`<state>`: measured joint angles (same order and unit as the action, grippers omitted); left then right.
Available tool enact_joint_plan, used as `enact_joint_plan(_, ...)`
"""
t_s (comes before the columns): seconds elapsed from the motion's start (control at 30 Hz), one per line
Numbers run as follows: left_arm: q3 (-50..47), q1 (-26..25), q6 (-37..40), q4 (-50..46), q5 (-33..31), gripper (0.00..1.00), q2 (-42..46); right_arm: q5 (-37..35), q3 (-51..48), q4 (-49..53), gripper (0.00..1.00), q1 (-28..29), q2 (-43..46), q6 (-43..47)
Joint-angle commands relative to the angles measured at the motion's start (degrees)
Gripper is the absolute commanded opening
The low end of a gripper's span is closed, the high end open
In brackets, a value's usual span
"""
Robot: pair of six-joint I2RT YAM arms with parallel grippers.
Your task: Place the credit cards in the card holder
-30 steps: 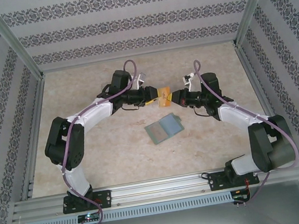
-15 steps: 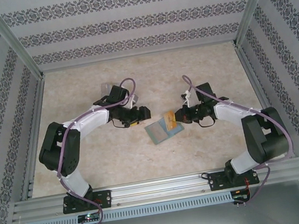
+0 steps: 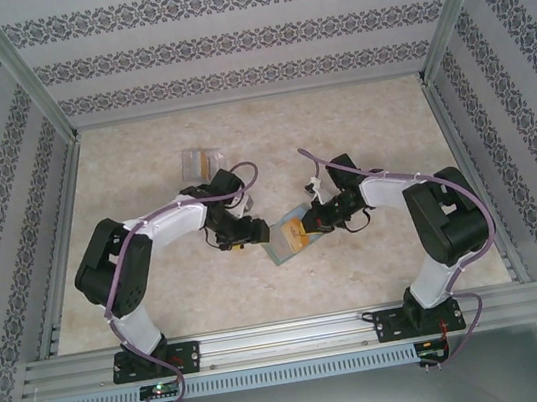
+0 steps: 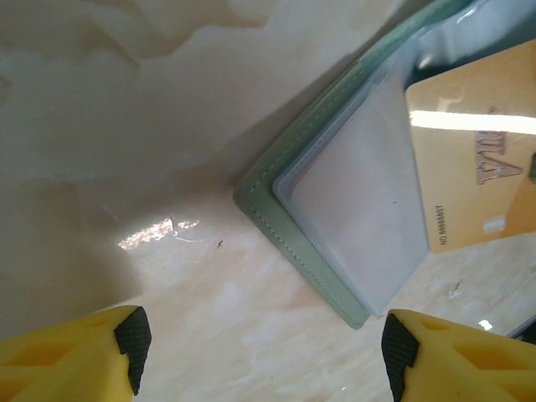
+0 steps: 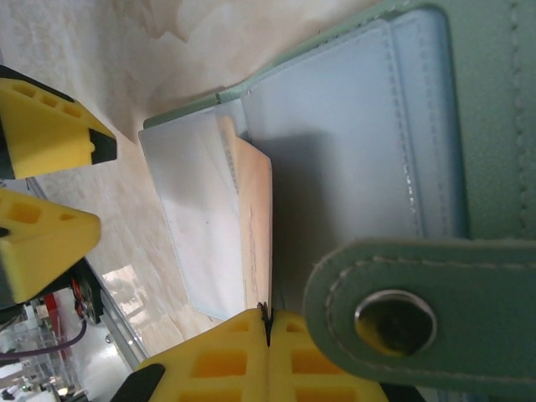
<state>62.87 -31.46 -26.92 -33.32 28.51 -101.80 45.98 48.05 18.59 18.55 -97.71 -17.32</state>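
The right gripper (image 5: 268, 328) is clenched on one edge of the orange card (image 5: 256, 219). The card's far end reaches the clear pocket of the open card holder (image 5: 490, 109); I cannot tell if it is inside. The holder lies flat on the table (image 3: 368, 125), between the two grippers.

The right wrist view shows the card edge-on, and the holder's snap strap (image 5: 394, 306) close by. The left wrist view shows the card's flat face instead. There the left gripper (image 4: 264, 342) is spread wide and holds nothing, just beside the holder's green edge.

A second ago both grippers met farther up the table, with the card between them. Now both arms have come down to the holder, and the left one has let go.

A clear stand (image 3: 204, 159) sits well apart, behind the left arm. The right arm covers part of the holder from above.
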Motion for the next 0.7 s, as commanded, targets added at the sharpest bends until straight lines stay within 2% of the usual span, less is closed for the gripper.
enact_joint_plan(0.0, 0.69, -0.71, 0.84, -3.64, -2.18, 0.73, -2.70, 0.77, 0.50, 2.25, 0.00, 0.36, 0.24, 2.07)
enact_joint_plan(0.23, 1.76, -0.70, 0.82, -6.69, -5.56, 0.71, -3.39, -1.33, 3.51, 6.05, 0.00, -0.48, 3.01, 2.53)
enact_joint_plan(0.3, 1.82, -0.66, 1.23, -7.17, -5.43, 0.71, -3.51, -1.84, 5.07, 8.29, 0.00, -0.08, 2.69, 4.31)
enact_joint_plan(0.47, 2.45, -0.64, 2.20, -8.30, -6.11, 0.71, -4.46, -8.41, 9.20, 14.10, 0.00, 1.92, 1.59, 10.69)
enact_joint_plan(0.67, 3.64, -0.62, 3.94, -10.16, -9.87, 0.71, -5.07, -9.94, 13.18, 19.24, 0.00, 2.19, -1.30, 16.10)
